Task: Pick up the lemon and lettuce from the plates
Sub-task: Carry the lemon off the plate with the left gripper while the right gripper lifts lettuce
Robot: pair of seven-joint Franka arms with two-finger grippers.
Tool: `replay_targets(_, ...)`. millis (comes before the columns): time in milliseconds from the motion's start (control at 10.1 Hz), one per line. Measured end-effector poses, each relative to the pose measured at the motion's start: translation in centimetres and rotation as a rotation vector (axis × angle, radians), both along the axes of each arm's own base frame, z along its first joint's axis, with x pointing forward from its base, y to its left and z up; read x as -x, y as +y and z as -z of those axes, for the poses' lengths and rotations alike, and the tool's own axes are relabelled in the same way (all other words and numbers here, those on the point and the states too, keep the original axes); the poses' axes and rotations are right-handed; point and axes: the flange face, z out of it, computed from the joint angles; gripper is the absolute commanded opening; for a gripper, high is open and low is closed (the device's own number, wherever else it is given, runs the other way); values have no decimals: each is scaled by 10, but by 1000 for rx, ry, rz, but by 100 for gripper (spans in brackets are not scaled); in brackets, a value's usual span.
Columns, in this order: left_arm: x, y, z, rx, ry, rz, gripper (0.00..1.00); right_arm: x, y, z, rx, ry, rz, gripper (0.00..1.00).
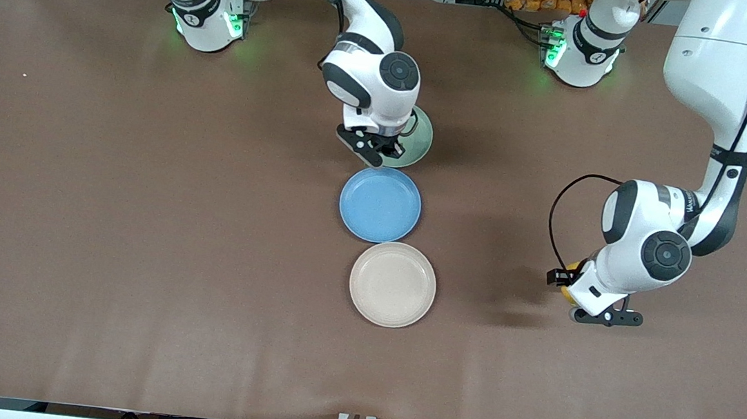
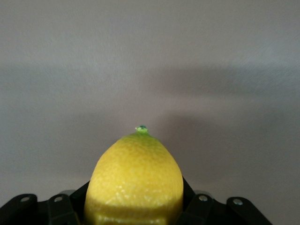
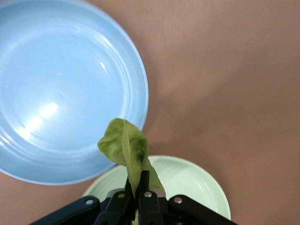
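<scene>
My right gripper is shut on the lettuce, a wrinkly green leaf that sticks up from between the fingertips. It hangs over the rim of the pale green plate, which also shows in the right wrist view. In the front view the hand hides the lettuce. My left gripper is shut on the lemon, low over bare table toward the left arm's end. A bit of the lemon shows yellow in the front view. The beige plate lies bare, nearest to the front camera.
A blue plate lies between the pale green and the beige plates, in a row at the table's middle. It fills much of the right wrist view. Brown table surface lies on both sides of the row.
</scene>
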Motion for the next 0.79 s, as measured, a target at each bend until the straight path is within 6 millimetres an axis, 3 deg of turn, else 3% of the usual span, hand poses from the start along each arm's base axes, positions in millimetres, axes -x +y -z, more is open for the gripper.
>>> replay_targets(298, 2, 3, 30, -4, 11, -3, 53, -56, -53, -23, -13, 11, -39, 0)
replay_targets(497, 1, 5, 48, -5, 4, -4, 56, -101, -106, -41, -48, 46, -103, 0)
replay_targets(795, 1, 11, 70, -6, 0, -12, 68, -143, -174, -51, -88, 98, -190, 0)
